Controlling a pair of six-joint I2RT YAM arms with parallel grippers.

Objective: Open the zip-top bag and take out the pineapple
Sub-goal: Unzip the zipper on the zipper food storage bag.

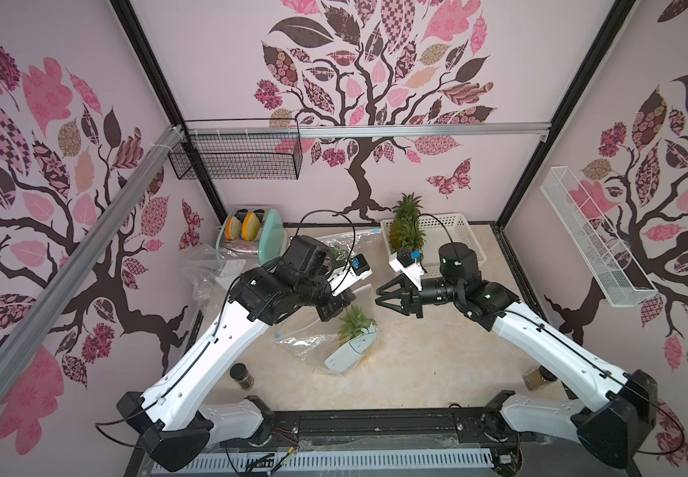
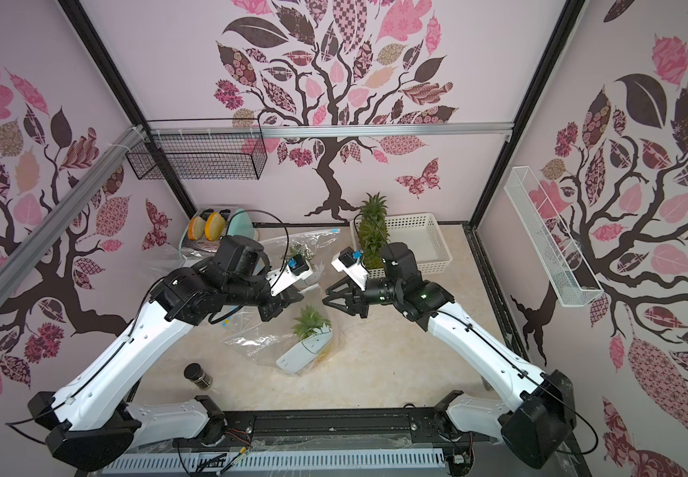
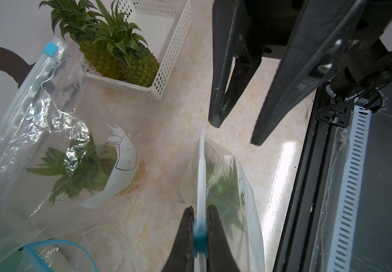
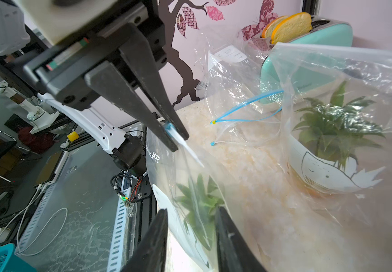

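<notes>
A clear zip-top bag (image 1: 296,351) lies in the middle of the marbled table (image 1: 437,363), between two robot arms. The pineapple (image 1: 354,324) is inside it, its green crown and white label showing through the plastic. The left gripper (image 3: 200,212) is pinching the bag's blue slider (image 3: 200,237), holding the zip edge up. The right gripper (image 1: 377,298) hovers just beyond the zip's other end, jaws spread apart. Behind, two more pineapples (image 3: 122,61) stand in a white basket (image 3: 166,70).
</notes>
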